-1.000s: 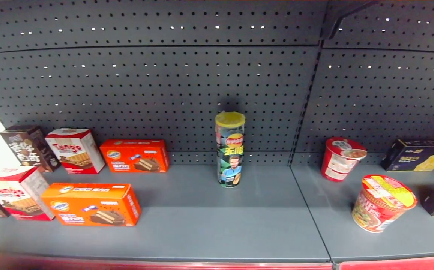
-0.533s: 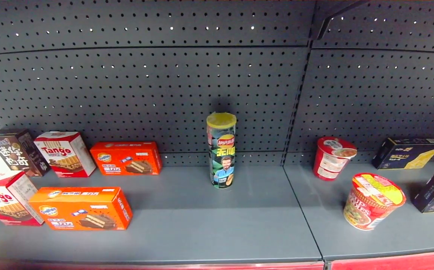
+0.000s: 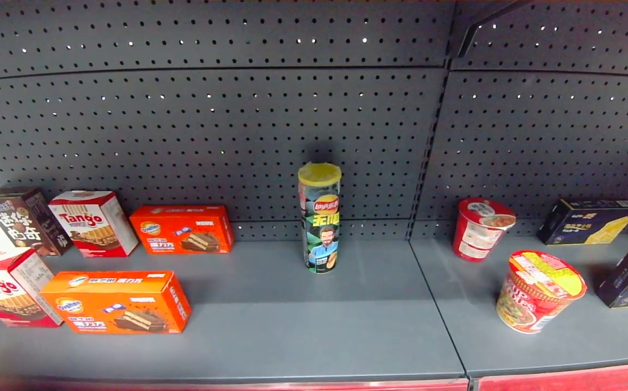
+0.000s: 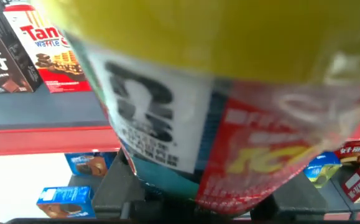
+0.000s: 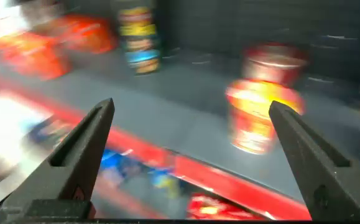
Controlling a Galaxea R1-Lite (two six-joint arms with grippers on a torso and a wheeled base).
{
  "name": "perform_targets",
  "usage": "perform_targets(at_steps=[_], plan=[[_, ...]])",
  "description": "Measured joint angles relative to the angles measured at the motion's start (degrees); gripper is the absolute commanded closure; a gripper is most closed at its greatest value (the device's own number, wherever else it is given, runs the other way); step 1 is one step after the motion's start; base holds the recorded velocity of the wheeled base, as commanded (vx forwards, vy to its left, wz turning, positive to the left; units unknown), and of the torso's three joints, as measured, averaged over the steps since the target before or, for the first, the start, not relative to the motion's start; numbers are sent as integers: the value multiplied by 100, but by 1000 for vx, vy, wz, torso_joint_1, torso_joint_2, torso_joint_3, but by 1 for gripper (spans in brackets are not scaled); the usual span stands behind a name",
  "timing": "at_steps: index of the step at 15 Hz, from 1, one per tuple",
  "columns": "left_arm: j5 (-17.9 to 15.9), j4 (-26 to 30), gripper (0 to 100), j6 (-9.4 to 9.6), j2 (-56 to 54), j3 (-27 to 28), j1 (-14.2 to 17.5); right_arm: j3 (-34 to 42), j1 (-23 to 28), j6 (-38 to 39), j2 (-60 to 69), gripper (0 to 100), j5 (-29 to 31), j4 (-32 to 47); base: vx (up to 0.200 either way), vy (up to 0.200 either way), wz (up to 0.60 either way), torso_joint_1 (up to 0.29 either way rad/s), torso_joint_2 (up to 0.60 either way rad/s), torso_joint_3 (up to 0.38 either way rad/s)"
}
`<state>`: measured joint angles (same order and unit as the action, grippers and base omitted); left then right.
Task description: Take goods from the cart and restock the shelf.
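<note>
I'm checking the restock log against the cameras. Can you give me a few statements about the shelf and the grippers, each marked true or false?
The chip can stands upright on the shelf. True.
The rear orange box is stacked on the front orange box. False: they lie apart, both on the shelf.
The right gripper is open and empty. True.
The left gripper holds nothing. False: it grips a yellow-lidded can.
Both noodle cups sit left of the chip can. False: the back noodle cup and front noodle cup sit to its right.
</note>
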<state>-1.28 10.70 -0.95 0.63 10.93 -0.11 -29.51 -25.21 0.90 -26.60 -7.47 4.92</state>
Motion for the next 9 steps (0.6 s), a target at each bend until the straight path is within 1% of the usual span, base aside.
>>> perform_targets(at_steps=[2, 4, 7, 9], plan=[[28, 2, 100, -20, 0, -39, 4, -221, -339, -6, -536, 0, -108, -17, 0, 0, 0, 0, 0, 0], [11, 0, 100, -60, 0, -88, 1, -310, -466, -74, -1190, 0, -167, -345, 0, 0, 0, 0, 0, 0], [-66, -9, 100, -167, 0, -229, 1, -362, -500, -262, -2411, 0, -169, -1491, 0, 0, 0, 0, 0, 0], [-121, -12, 100, -255, 0, -286, 1, -496, -500, -315, -3235, 0, -199, -2113, 0, 0, 0, 0, 0, 0]])
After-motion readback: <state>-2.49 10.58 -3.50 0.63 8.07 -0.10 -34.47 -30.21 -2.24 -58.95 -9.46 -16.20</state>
